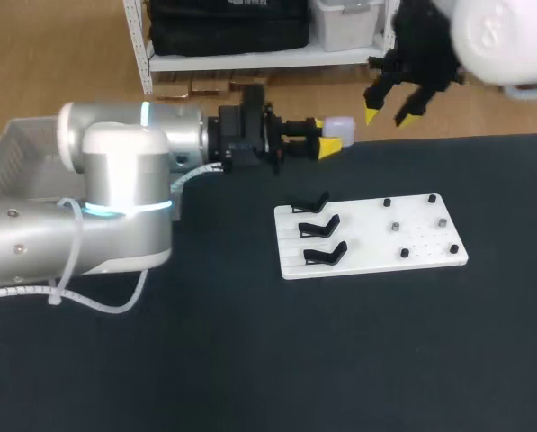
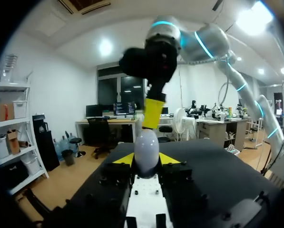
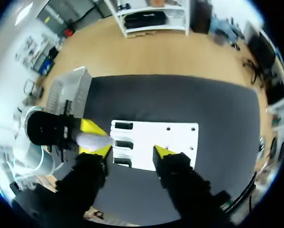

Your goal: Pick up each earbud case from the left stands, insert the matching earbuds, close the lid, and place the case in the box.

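Observation:
My left gripper [image 1: 329, 142] is held out level over the table's far edge, shut on a pale, rounded earbud case [image 1: 339, 126]. In the left wrist view the case [image 2: 146, 152] sits upright between the yellow fingertips [image 2: 124, 158]. My right gripper [image 1: 389, 115] hangs just right of the case, open and holding nothing. One of its yellow fingers [image 2: 153, 111] comes close to the case's top. In the right wrist view the case [image 3: 92, 140] lies beside one of that gripper's fingertips [image 3: 101, 149], not between them.
A white board [image 1: 412, 241] lies mid-table, with three empty black stands [image 1: 320, 227] on its left and several small dark pieces [image 1: 396, 227] on its right. A grey plastic basket [image 1: 21, 148] stands at the far left behind my left arm.

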`<action>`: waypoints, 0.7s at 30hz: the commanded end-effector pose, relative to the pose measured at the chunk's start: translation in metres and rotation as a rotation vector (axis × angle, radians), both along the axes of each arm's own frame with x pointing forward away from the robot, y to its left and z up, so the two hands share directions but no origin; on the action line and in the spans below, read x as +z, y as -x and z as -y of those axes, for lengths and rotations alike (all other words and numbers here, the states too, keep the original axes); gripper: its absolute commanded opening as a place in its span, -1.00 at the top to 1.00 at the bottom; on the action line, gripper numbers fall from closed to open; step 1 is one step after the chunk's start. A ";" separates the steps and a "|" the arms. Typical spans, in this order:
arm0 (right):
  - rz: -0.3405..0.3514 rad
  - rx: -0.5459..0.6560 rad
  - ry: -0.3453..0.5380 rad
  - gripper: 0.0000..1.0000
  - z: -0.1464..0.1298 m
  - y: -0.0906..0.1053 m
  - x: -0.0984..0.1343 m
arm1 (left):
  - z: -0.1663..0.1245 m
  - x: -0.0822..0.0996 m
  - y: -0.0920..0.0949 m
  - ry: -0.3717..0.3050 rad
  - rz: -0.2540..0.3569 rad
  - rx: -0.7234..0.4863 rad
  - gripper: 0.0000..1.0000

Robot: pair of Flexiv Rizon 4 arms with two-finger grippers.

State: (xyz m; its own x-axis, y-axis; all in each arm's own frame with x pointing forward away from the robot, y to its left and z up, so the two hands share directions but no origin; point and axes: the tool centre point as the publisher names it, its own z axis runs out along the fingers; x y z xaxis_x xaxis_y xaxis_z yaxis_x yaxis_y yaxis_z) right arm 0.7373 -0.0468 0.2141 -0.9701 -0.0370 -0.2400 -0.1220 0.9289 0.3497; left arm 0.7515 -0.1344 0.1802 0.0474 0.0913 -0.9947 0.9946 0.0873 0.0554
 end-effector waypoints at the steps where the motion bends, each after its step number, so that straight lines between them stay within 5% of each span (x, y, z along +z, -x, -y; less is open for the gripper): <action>1: 0.134 -0.081 -0.073 -1.00 0.011 0.015 -0.002 | -0.048 0.019 0.018 0.010 0.050 0.072 1.00; 14: 0.134 -0.081 -0.073 -1.00 0.011 0.015 -0.002 | -0.224 0.043 0.008 -0.043 0.163 0.219 1.00; 21: 0.134 -0.081 -0.073 -1.00 0.011 0.015 -0.002 | -0.307 0.008 -0.018 -0.099 0.077 0.291 1.00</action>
State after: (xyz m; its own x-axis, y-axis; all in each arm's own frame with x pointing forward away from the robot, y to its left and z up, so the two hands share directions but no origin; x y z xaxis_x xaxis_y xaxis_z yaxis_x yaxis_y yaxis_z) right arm 0.7263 -0.0570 0.2123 -0.9342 0.0533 -0.3527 -0.1009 0.9089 0.4046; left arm 0.7846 0.1097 0.1943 0.0891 0.2124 -0.9731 0.9192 0.3588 0.1625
